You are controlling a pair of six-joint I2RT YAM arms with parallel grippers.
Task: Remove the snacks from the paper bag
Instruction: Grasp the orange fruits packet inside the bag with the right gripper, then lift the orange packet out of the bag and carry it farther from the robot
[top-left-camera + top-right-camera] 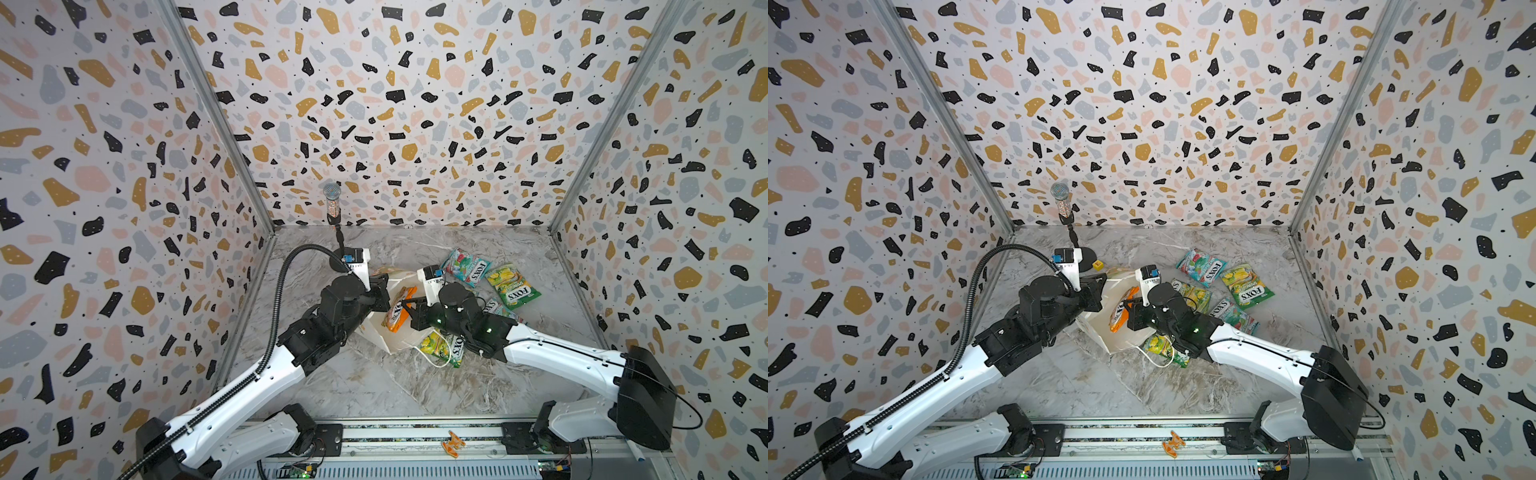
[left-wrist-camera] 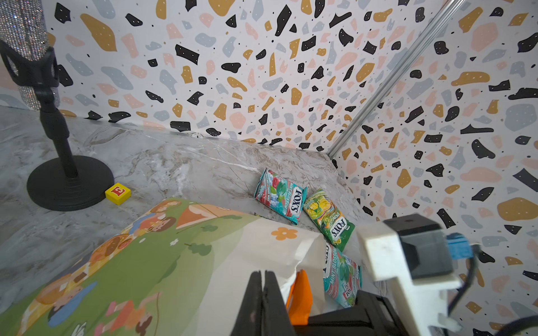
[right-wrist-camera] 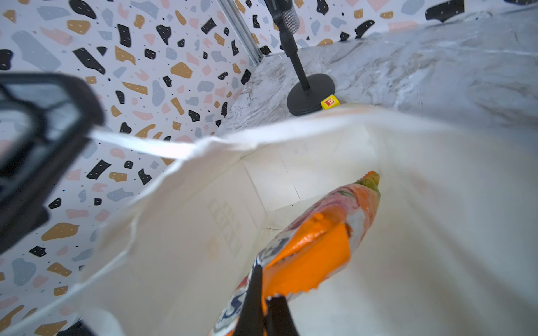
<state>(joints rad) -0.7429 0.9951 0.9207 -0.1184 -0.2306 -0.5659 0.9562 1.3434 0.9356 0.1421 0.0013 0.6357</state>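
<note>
Pinching orange packet (image 3: 355,200) in right fingers (image 3: 251,302), left fingers (image 2: 256,299) clamping paper bag (image 2: 256,247)

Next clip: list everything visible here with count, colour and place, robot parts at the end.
paper bag: one, white inside with a green printed scene outside; centre of the table, mouth open
orange-red packet: one; inside the bag mouth
teal packets: two; on the table right of the bag, one partly under the right arm
green-yellow packets: three; two right of the bag, one at its front corner by the cord handle
yellow cube: one, red letter E; beside the microphone base
microphone: one, glittery silver on a black stand; back left
small orange part: one; front rail
table: one, grey marble
left gripper: black; jaws shut on the bag rim
right gripper: black; jaws shut on the orange-red packet
</note>
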